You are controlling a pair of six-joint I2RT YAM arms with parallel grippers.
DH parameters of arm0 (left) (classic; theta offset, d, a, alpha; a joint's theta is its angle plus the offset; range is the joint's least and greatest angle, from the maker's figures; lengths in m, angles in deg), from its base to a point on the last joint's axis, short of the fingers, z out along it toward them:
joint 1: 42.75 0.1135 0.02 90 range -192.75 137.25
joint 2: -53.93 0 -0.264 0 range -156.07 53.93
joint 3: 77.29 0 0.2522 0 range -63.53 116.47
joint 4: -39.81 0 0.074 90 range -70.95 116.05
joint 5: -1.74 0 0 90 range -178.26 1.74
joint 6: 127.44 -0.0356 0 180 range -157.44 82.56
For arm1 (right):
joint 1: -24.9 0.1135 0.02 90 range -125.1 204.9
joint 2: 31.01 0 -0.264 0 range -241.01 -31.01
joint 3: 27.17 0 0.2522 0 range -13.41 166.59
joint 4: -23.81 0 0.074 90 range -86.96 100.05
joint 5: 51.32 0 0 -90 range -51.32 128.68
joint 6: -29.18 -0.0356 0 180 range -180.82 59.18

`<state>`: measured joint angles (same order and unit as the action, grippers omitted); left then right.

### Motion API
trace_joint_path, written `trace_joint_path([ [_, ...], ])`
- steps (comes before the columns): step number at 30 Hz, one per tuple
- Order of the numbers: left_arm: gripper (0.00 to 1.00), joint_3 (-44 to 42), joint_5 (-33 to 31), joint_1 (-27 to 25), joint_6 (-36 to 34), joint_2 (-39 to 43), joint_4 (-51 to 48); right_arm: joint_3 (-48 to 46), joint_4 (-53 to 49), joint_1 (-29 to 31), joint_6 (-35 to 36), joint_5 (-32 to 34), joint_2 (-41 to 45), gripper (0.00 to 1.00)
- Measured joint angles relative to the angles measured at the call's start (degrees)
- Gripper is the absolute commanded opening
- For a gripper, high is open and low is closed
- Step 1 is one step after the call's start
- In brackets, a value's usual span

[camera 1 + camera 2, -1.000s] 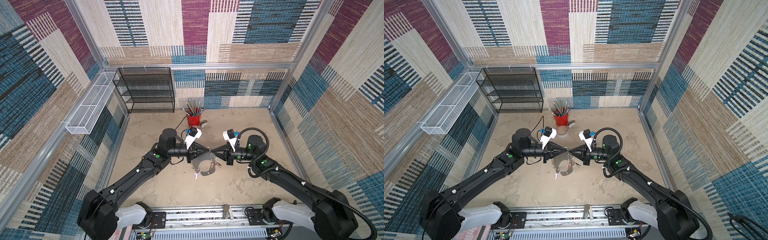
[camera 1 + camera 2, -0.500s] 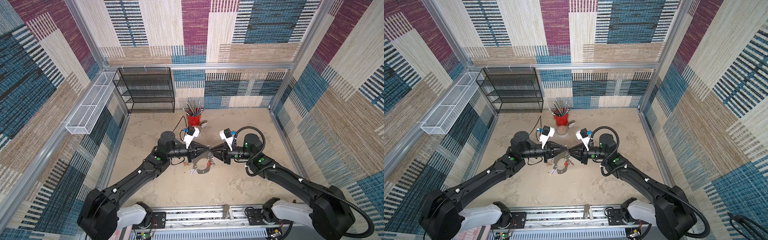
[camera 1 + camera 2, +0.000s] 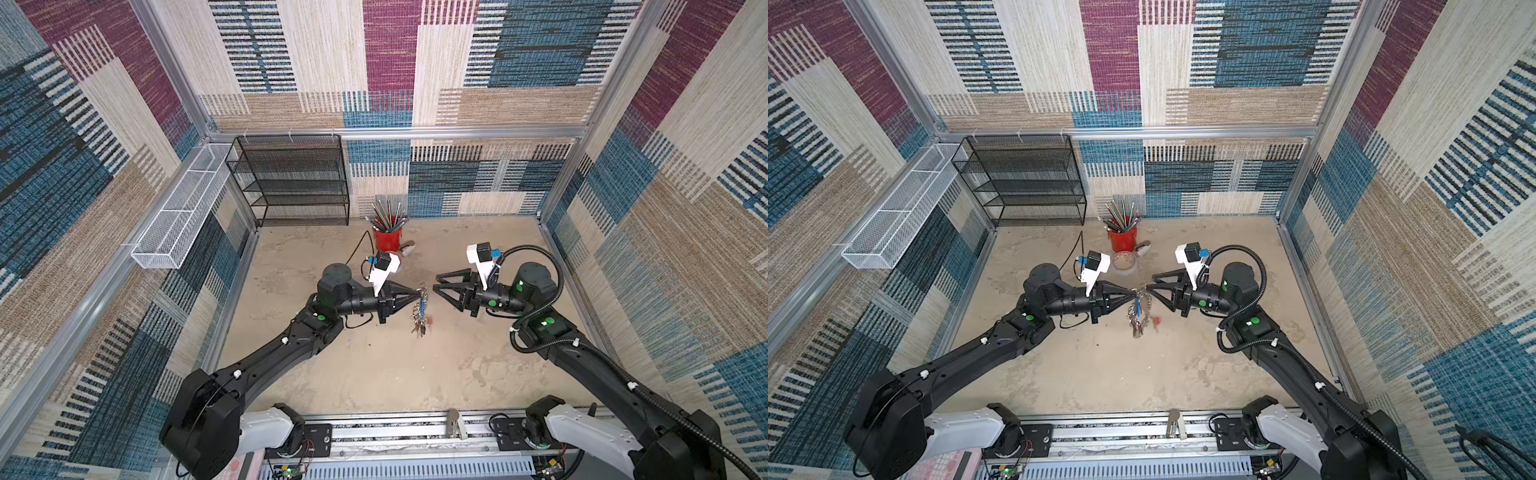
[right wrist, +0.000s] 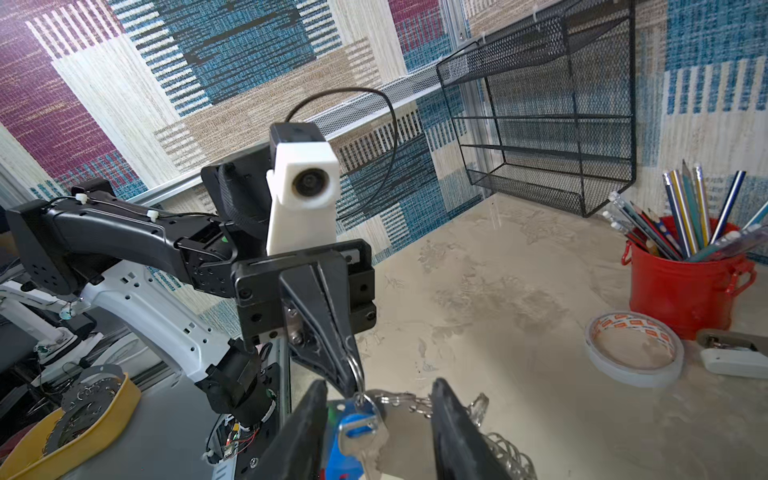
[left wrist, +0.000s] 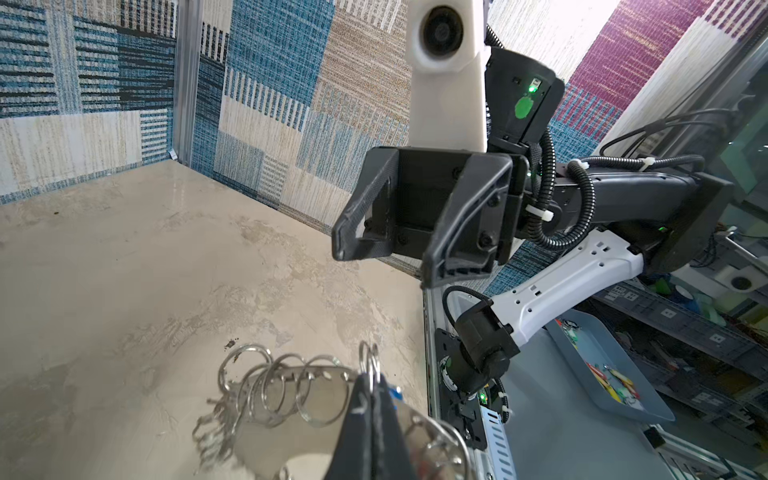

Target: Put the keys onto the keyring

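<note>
Enclosure walls point(image 3: 390, 62): woven patchwork panels in blue, maroon, beige and cream, striped in places; aluminium frame rails point(image 3: 415, 132) at the corners and along the back; surface point(image 3: 395, 374) beige, mottled, scuffed; black mesh shelf rack point(image 3: 299, 183) against back wall, left corner; white wire basket point(image 3: 178, 216) on left wall; light even, bright.

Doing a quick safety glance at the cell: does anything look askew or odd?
The keyring hangs in mid-air from one split ring pinched by the shut left gripper, with the keys dangling below, blurred. The right gripper is open. Nothing looks spilled.
</note>
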<state>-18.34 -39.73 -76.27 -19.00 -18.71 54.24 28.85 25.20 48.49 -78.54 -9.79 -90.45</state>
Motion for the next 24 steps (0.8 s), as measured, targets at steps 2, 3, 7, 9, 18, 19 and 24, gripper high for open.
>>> trace_joint_path([
  [2,0.00,-0.13,0.15,0.02,0.92,-0.17,1.05,0.00,0.00,0.02,0.00,-1.20,-0.94,0.51],
  [3,0.00,-0.22,0.31,0.02,0.96,-0.17,1.62,0.00,0.04,0.07,-0.02,-1.86,-1.46,0.52],
  [7,0.00,-0.46,1.31,-0.02,1.33,-0.17,2.60,0.09,0.50,0.68,-0.04,-4.02,-3.28,0.52],
  [9,0.00,-0.72,1.40,-0.04,1.36,-0.15,3.39,0.22,1.27,1.18,-0.20,-5.09,-4.00,0.52],
  [18,0.00,-0.96,1.77,-0.13,2.43,-0.26,5.25,0.72,3.02,2.89,-0.20,-7.04,-6.21,0.36],
  [19,0.00,-0.96,1.92,-0.13,2.45,-0.28,5.42,0.61,3.30,2.93,-0.20,-7.06,-6.23,0.33],
  [24,0.00,-1.11,2.60,-0.09,2.80,-0.33,5.44,0.02,4.63,3.10,-0.44,-7.23,-6.38,0.22],
])
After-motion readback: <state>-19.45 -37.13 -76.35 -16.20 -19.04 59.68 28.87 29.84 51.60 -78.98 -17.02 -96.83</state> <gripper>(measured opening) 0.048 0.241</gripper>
